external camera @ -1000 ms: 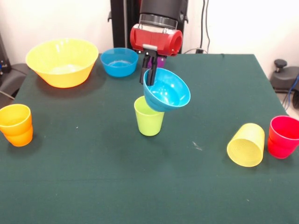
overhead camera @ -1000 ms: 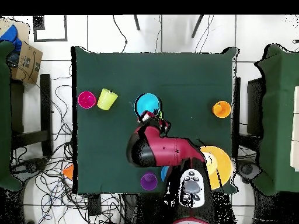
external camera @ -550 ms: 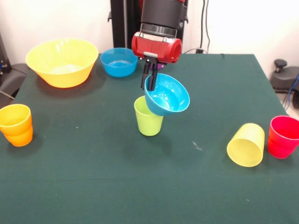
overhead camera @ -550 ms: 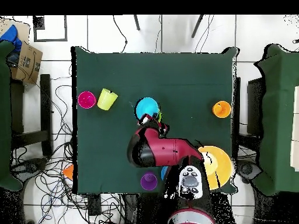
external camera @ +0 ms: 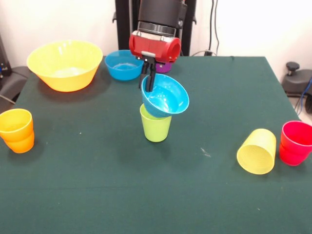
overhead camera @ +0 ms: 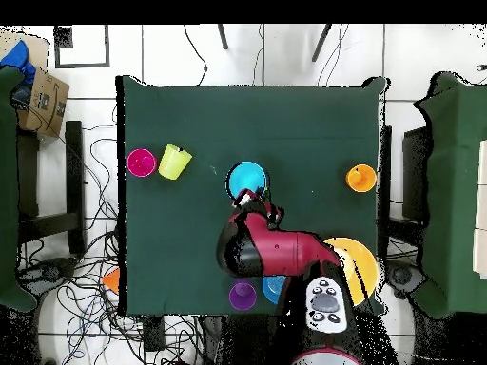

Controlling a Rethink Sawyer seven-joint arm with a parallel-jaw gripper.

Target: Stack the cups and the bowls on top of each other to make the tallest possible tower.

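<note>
- The small blue bowl (external camera: 165,96) was held tilted over the lime green cup (external camera: 156,124), its mouth facing the camera side and its underside at or just touching the cup's rim; whether it was in contact could not be told.
- The end effector (external camera: 148,81) was clamped on the far rim of that bowl, one finger inside and one outside the wall.
- The lime green cup stood upright near the middle of the desk (external camera: 97,185). In the overhead view the blue bowl (overhead camera: 247,178) hid it completely.
- Step in hand, as judged: seating the blue bowl in the cup's mouth to form the first level of the tower. The bowl was not yet level or released.
- The next move would call for bringing the bowl upright and centred over the cup, lowering until it seats, then parting the fingers without dragging the rim sideways.
- Risk, as judged: a tilted release could let the bowl slide off or tip the light cup.
- Remaining pieces stood well apart: a second blue bowl (external camera: 124,64) and a large yellow-orange bowl (external camera: 65,65) at the far side, a purple piece (external camera: 165,66) behind the arm, orange cups (external camera: 16,130) nested at one edge, a yellow cup (external camera: 257,151) lying on its side just beside the red cups (external camera: 295,143).
</note>
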